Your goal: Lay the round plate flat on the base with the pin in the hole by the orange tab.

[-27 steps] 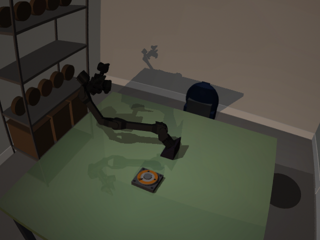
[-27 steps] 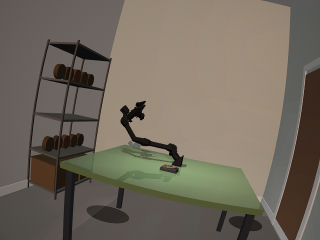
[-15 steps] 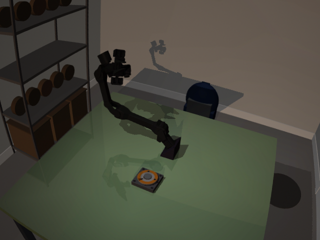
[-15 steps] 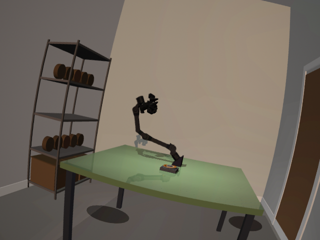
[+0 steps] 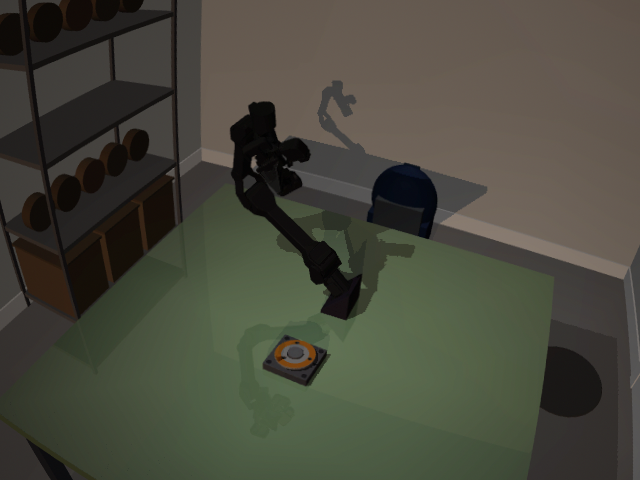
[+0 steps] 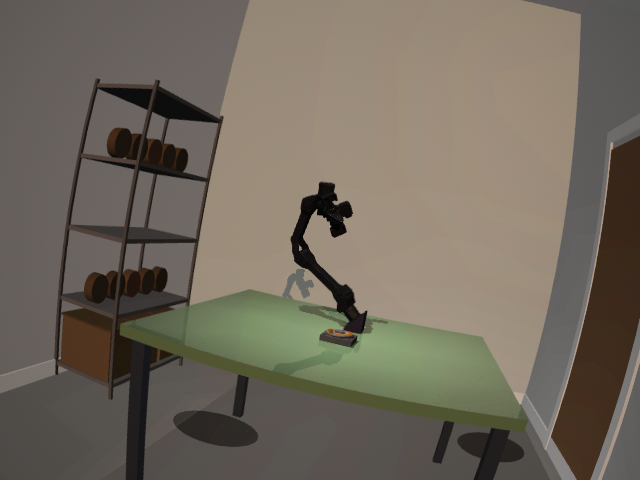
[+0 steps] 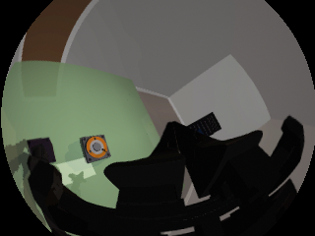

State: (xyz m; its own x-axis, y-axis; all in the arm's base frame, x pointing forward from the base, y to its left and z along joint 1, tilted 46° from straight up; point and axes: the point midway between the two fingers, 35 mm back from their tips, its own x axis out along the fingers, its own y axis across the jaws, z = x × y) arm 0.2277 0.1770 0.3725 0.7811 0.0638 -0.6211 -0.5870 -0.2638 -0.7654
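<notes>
1. Top view: we see the round plate, orange with a grey centre, seated on a dark square base on the green table. The pin and tab are too small for us to make out. Our gripper is raised high near the back edge, well apart from the plate, fingers clenched on nothing. We judge the plate rigid, light and smooth, best nudged round by its rim or tab.

2. Exterior view: the plate lies low on its base, just in front of the arm's mount. A shelf rack stands left, a doorway right, a tan wall behind.

3. Wrist view: the plate appears small and far below the dark fingers.
</notes>
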